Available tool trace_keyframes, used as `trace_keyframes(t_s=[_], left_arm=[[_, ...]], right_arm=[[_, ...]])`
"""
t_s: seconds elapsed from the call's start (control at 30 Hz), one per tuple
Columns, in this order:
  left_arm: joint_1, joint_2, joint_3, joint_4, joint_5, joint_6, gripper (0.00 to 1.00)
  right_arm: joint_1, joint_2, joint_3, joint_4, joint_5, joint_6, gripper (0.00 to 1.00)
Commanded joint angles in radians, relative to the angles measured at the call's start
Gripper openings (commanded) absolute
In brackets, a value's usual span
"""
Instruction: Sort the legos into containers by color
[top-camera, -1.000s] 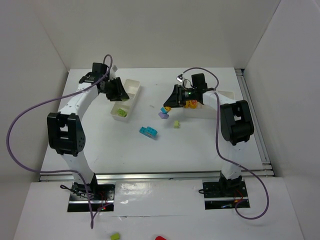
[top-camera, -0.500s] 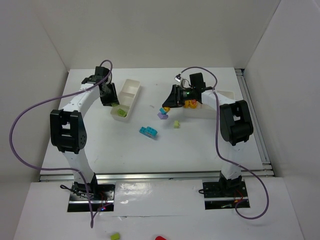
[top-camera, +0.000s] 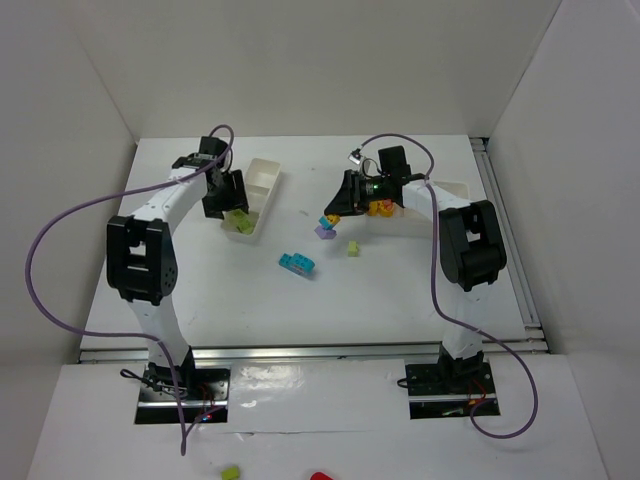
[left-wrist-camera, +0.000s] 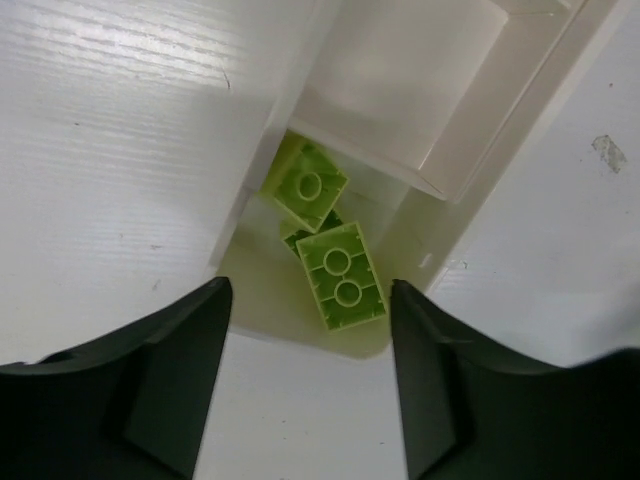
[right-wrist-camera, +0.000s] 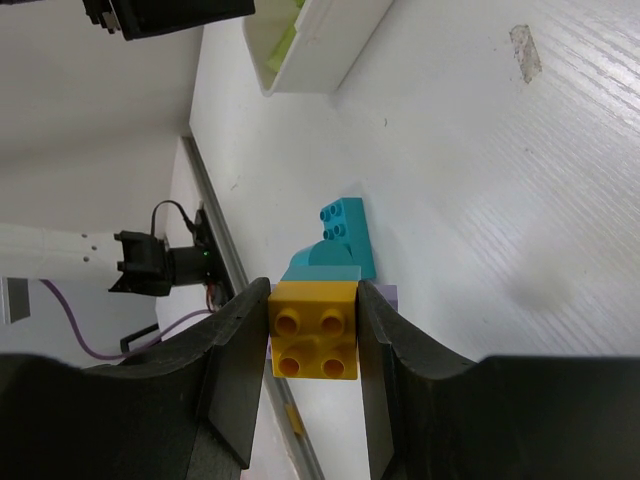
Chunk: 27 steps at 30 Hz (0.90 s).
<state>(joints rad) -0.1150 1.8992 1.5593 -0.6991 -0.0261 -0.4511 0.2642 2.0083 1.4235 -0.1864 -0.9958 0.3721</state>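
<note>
My left gripper (top-camera: 226, 200) hangs open over the near compartment of the left white tray (top-camera: 265, 180). In the left wrist view it (left-wrist-camera: 310, 350) is empty, and pale green bricks (left-wrist-camera: 340, 275) lie in that compartment below it. My right gripper (top-camera: 336, 209) is shut on a yellow brick (right-wrist-camera: 313, 330), which sits on a stack with a cyan brick (right-wrist-camera: 340, 245) and a purple brick (right-wrist-camera: 387, 297). The stack (top-camera: 326, 224) is held above the table. A cyan brick (top-camera: 297, 263) and a pale green brick (top-camera: 353, 248) lie loose on the table.
The right white tray (top-camera: 452, 188) lies behind my right arm, with yellow and orange bricks (top-camera: 380, 208) in it. White walls enclose the table on three sides. A green brick (top-camera: 231, 472) and a red object (top-camera: 320, 477) lie in front of the arm bases.
My left gripper has swung and shifted to stand over the tray's near compartment. My right arm has not moved, and my left gripper has let go of a green brick into the tray.
</note>
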Motion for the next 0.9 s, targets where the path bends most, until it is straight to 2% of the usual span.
trace_keyframes(t_s=[0.0,0.3,0.4,0.43,0.5,0.53,0.6,0.63,0.73,0.77,0.8,0.87], left_arm=[[-0.017,0.003,-0.002,-0.022,-0.028,-0.02,0.77],[-0.071,-0.042,0.044,-0.031,-0.029,-0.002,0.78],[-0.11,-0.084,0.067,-0.007,0.113,0.063,0.78],[-0.11,-0.095,0.055,0.012,0.265,0.083,0.78],[-0.11,-0.106,0.025,0.068,0.429,0.12,0.8],[-0.11,-0.106,0.01,0.093,0.598,0.133,0.82],[-0.11,-0.097,-0.022,0.147,0.74,0.146,0.88],[-0.11,-0.097,-0.036,0.165,0.859,0.146,0.9],[-0.129,-0.075,-0.085,0.235,0.98,0.146,0.94],[-0.14,-0.075,-0.085,0.236,0.982,0.155,0.97],[-0.155,-0.089,-0.085,0.236,0.961,0.166,0.99],[-0.218,-0.112,-0.085,0.236,0.821,0.207,1.0]], right_arm=[[0.009,-0.031,0.035,-0.013,0.003,-0.015,0.3],[0.009,-0.031,0.035,-0.031,0.023,-0.033,0.3],[0.009,-0.052,0.035,-0.05,0.043,-0.044,0.3],[0.009,-0.062,0.025,-0.05,0.043,-0.044,0.3],[0.009,-0.071,0.025,-0.059,0.033,-0.053,0.3],[0.009,-0.08,0.014,-0.059,0.02,-0.053,0.3],[0.009,-0.089,0.003,-0.059,0.008,-0.053,0.3],[0.009,-0.101,-0.008,-0.059,0.008,-0.053,0.3],[0.0,-0.111,-0.008,-0.05,0.008,-0.053,0.3],[0.0,-0.121,-0.008,-0.05,0.008,-0.024,0.3],[0.0,-0.121,-0.008,-0.038,0.008,-0.009,0.3],[0.0,-0.121,0.02,-0.085,0.017,0.013,0.3]])
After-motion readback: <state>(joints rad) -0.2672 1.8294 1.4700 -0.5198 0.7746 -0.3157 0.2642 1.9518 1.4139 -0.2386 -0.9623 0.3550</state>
